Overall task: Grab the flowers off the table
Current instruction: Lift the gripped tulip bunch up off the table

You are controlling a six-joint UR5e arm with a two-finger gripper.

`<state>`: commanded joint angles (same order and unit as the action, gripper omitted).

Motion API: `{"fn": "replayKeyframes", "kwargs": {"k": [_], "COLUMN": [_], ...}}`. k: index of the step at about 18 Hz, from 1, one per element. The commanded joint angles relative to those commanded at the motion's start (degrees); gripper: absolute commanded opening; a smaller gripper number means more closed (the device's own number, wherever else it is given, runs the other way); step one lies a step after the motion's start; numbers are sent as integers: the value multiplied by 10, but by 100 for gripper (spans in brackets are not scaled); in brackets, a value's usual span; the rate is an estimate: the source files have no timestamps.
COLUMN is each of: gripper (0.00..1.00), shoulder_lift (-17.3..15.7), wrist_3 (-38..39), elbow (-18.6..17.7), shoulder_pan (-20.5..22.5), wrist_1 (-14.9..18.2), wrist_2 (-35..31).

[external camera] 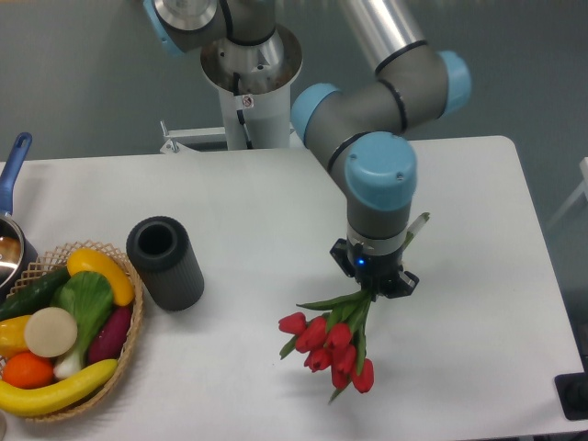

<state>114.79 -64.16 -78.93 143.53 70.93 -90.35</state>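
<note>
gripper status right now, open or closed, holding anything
Gripper: closed on the green stems of the bunch of red tulips, buds hanging toward the white table.

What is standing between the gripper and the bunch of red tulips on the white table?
Nothing visible. The gripper is right at the green stems of the red tulips. The dark ribbed cylinder vase and wicker basket sit well off to the side.

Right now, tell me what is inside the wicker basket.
The basket holds toy produce: a yellow banana, other yellow produce, a cucumber, a green leafy vegetable, a purple piece, an orange and a pale round slice. Anything beneath that pile is covered.
</note>
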Motion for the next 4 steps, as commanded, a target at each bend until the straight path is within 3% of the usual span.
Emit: {"fn": "replayKeyframes", "kwargs": {"k": [4], "gripper": [0], "shoulder_lift": [2], "wrist_3": [7], "elbow": [11], "shoulder_pan": [-2], "wrist_1": [25], "wrist_2": [-5]}}
